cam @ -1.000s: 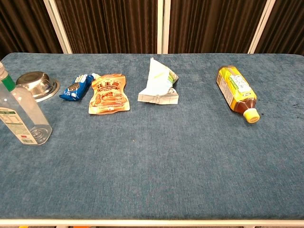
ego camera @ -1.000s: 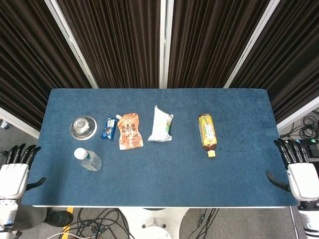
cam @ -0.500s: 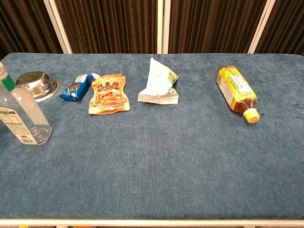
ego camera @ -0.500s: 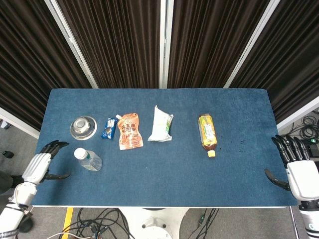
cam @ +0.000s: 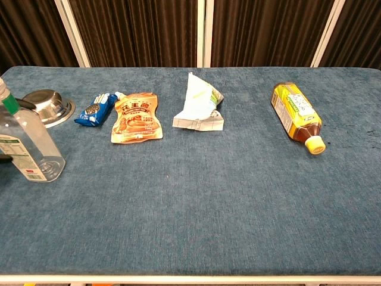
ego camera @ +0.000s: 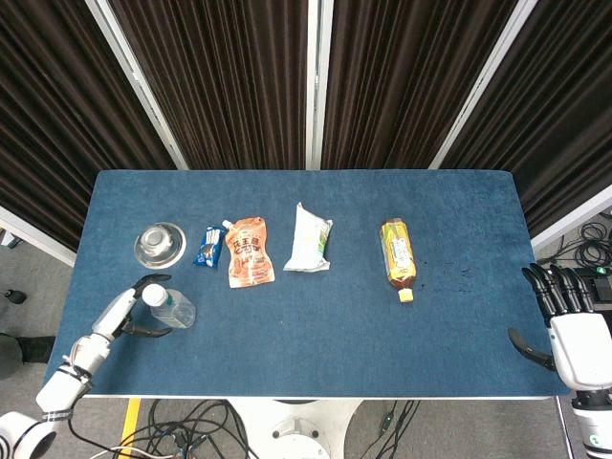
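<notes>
Water bottle [ego camera: 169, 307], clear plastic with a white cap, stands upright near the front left corner of the bench [ego camera: 316, 335], with the robot's left hand [ego camera: 134, 308] spread around its left side, fingers apart and curving toward it; whether they touch the plastic cannot be told from the head view. In the chest view the bottle [cam: 27, 143] fills the left edge, dark fingertips [cam: 22, 105] showing just behind its shoulder. Just behind the bottle sits a small steel bowl [ego camera: 159, 243], and beside that a blue snack packet [ego camera: 208, 246] lying next to an orange spouted pouch [ego camera: 250, 251]. Near the middle of the bench lies a pale, crumpled bag [ego camera: 308, 239], well apart from a yellow-labelled tea bottle [ego camera: 398, 256] on its side, its yellow cap pointing to the front edge. The right hand [ego camera: 570, 325] hangs off the bench's right front corner, open and holding nothing, fingers apart and pointing away from the robot. The bench is covered in a deep blue, carpet-like cloth with a few dark specks right of the tea bottle. Behind it hang dark pleated curtains crossed by pale slanted frame bars [ego camera: 134, 81]. Grey floor shows at both sides, with black cables [ego camera: 191, 426] tangled under the front edge.
</notes>
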Controlling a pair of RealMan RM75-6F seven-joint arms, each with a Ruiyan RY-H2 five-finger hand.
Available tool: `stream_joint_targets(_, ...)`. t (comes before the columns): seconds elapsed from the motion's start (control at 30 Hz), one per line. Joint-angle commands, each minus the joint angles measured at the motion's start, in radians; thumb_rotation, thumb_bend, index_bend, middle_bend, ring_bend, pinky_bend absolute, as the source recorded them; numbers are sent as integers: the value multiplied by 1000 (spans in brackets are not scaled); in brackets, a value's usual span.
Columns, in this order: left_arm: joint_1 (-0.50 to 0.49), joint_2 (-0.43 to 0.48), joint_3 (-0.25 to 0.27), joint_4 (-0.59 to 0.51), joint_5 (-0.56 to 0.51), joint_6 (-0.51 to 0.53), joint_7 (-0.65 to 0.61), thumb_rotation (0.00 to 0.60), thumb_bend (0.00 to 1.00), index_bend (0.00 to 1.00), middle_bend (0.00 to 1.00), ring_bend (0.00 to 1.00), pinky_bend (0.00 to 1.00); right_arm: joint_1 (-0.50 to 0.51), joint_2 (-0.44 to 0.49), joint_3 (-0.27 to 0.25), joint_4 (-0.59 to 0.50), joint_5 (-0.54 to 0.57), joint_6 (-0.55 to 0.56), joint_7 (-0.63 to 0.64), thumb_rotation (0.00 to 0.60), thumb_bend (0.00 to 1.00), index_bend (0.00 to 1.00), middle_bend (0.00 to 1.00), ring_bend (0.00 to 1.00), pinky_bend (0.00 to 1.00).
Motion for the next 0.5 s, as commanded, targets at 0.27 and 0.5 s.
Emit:
stream_joint_targets(0.27,2,-150,39,196,11,51,-207,600,58,171,132,100,128,-5,-4,-1,-26,-3,5,-32,600,185,56,63,0,0)
stream_joint_targets(0.5,8,-229,44,301,-1,64,-236,600,58,212,172,121,145,-11,-6,-5,-40,-6,9,-49,600,185,56,62,0,0)
